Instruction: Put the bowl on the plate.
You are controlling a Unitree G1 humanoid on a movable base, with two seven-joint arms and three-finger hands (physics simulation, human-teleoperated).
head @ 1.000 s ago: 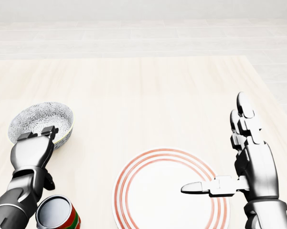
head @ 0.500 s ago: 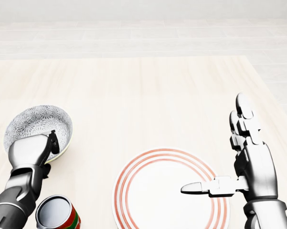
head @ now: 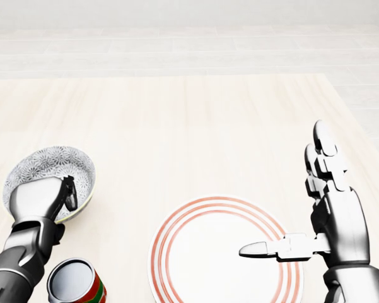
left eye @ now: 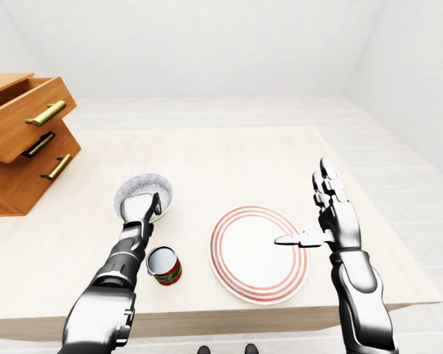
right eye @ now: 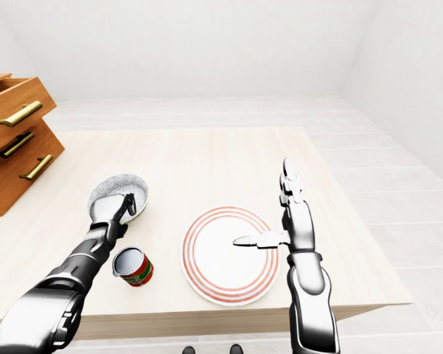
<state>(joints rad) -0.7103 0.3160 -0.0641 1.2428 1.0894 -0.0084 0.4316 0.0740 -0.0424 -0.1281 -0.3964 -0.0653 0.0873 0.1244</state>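
Note:
The grey-patterned bowl [head: 50, 165] sits at the left of the head view, tilted with its opening toward the camera. My left hand [head: 43, 197] covers its near rim, thumb inside the bowl, fingers closed round the rim. The white plate with red rings [head: 202, 252] lies flat on the table at bottom centre, apart from the bowl. My right hand [head: 289, 201] stands open at the plate's right edge, fingers pointing up and thumb stretched out over the plate, holding nothing.
A red and green can [head: 75, 285] with an open top stands just below the bowl, beside my left forearm. A wooden drawer cabinet [left eye: 22, 140] occupies the table's left end. The light wooden table [head: 195, 126] ends close to the right of my right hand.
My left hand has closed over the bowl's near rim, and the bowl has tipped toward the camera and shifted slightly left. The right hand and plate have not moved.

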